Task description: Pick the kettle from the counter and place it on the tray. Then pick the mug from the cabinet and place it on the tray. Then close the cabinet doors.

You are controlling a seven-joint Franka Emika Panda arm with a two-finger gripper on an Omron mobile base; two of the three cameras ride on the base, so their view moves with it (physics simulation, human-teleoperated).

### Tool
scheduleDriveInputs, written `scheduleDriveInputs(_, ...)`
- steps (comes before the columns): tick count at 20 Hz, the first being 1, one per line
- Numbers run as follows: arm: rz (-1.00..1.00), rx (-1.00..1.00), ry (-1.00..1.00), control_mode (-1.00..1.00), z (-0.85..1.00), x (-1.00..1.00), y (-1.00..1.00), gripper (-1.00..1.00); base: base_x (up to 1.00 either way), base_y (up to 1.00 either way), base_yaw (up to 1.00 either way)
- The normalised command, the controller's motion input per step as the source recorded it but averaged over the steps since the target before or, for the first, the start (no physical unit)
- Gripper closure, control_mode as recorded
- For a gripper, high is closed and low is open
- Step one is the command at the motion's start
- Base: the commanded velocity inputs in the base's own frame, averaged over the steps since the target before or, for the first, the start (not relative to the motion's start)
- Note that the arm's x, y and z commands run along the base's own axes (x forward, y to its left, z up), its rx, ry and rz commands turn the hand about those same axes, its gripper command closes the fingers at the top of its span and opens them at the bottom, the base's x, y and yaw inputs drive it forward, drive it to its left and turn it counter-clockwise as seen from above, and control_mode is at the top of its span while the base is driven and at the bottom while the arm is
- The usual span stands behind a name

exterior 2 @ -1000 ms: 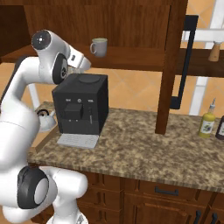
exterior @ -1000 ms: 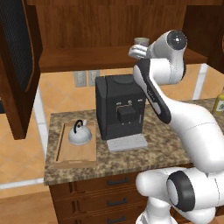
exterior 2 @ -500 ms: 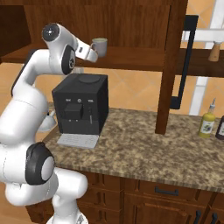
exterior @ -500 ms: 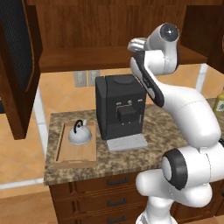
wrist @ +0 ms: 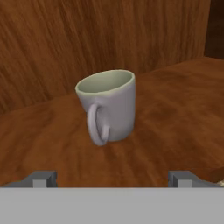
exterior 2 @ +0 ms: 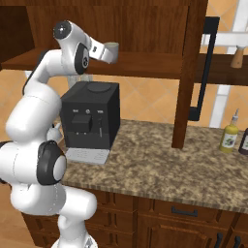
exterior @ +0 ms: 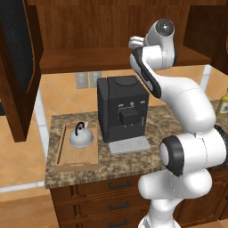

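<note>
One of three steps looks done: small silver-grey domed kettle (exterior: 81,137) sits in the shallow light-brown wooden tray (exterior: 76,159) at the left end of the speckled granite counter (exterior: 129,161), beside the black coffee machine (exterior: 123,112). The white arm is up at the dark wooden wall cabinet (exterior: 118,58); the two-finger gripper (wrist: 112,178) has its jaws spread wide and empty, aimed at the plain grey-green mug (wrist: 108,106), which stands upright on the shelf, handle toward the hand, not yet gripped. Left: grab mug, move to tray, shut the mesh-panel cabinet doors (exterior: 18,67), both open.
</note>
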Motion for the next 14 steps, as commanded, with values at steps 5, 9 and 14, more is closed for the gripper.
scheduleDriveInputs(5,-0.01,0.00,0.00,-1.00,0.00,0.41,-0.04,-1.00,0.00,0.00,0.00)
scheduleDriveInputs(9,-0.02,0.00,0.02,-1.00,0.00,0.24,0.01,-1.00,0.00,0.00,0.00)
scheduleDriveInputs(14,-0.02,0.00,0.04,-1.00,-0.01,0.19,0.00,-1.00,0.00,0.00,0.00)
